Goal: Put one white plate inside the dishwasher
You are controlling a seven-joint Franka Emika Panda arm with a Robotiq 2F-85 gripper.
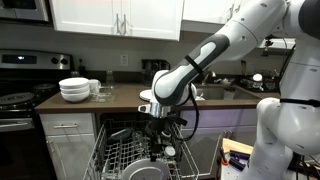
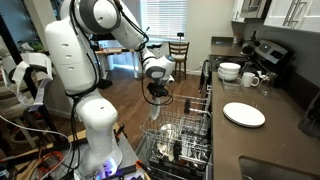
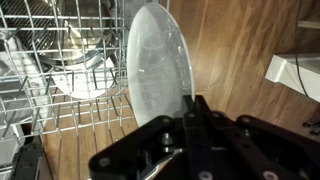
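Note:
In the wrist view my gripper [image 3: 190, 108] is shut on the rim of a white plate [image 3: 155, 62]. The plate stands on edge, just beside the grey wire rack of the open dishwasher [image 3: 50, 75]. In both exterior views the gripper [image 1: 158, 122] [image 2: 157, 102] hangs pointing down over the pulled-out rack [image 1: 128, 157] [image 2: 186, 140], at its side edge. The held plate can be seen in those views. Another white plate [image 2: 243, 114] lies flat on the counter.
A stack of white bowls [image 1: 74, 89] [image 2: 229, 71] and cups [image 2: 250, 79] stand on the counter near the black stove [image 1: 14, 98]. Dishes sit in the rack. A sink [image 1: 215, 92] is behind the arm. There is wood floor beside the dishwasher, and a chair [image 2: 178, 52] farther back.

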